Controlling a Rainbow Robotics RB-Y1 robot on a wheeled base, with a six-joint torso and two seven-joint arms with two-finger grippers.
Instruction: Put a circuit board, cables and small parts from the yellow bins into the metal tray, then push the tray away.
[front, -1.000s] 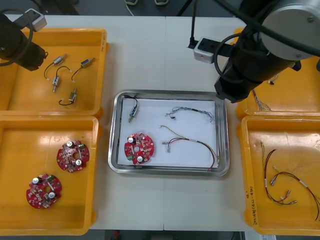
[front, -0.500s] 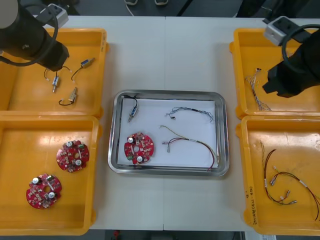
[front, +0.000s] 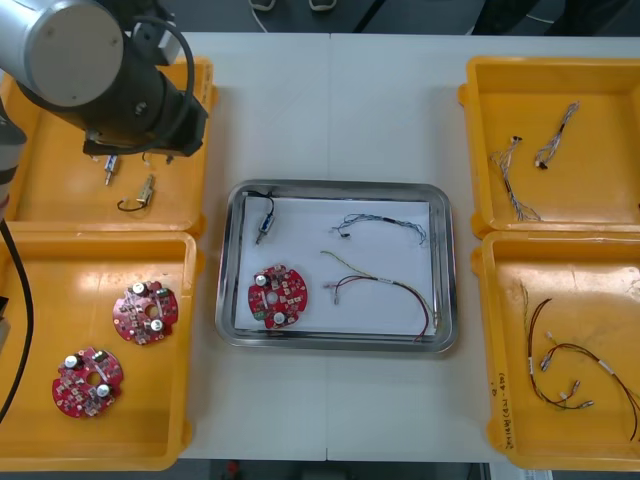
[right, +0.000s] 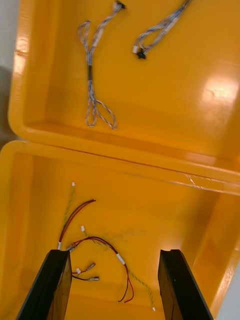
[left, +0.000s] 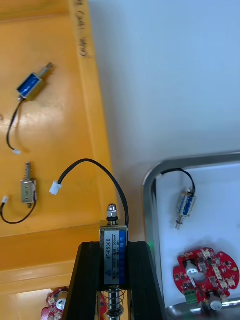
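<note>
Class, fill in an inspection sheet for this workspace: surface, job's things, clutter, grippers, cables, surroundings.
Surface: light table, bare around the bins.
Job's things: shiny metal tray with white inside holds one round red circuit board and one small metal part; spare boards in near-left yellow bin; spare parts in far-left yellow bin.
Clutter: nothing seen.
Grippers: left gripper shut on a metal part with black lead, over the far-left bin's tray-side edge; right gripper open above near-right yellow bin.
Cables: twisted blue and white cable and red and yellow cable in tray; more in the right bins.
Surroundings: dark floor beyond the far edge.
</note>
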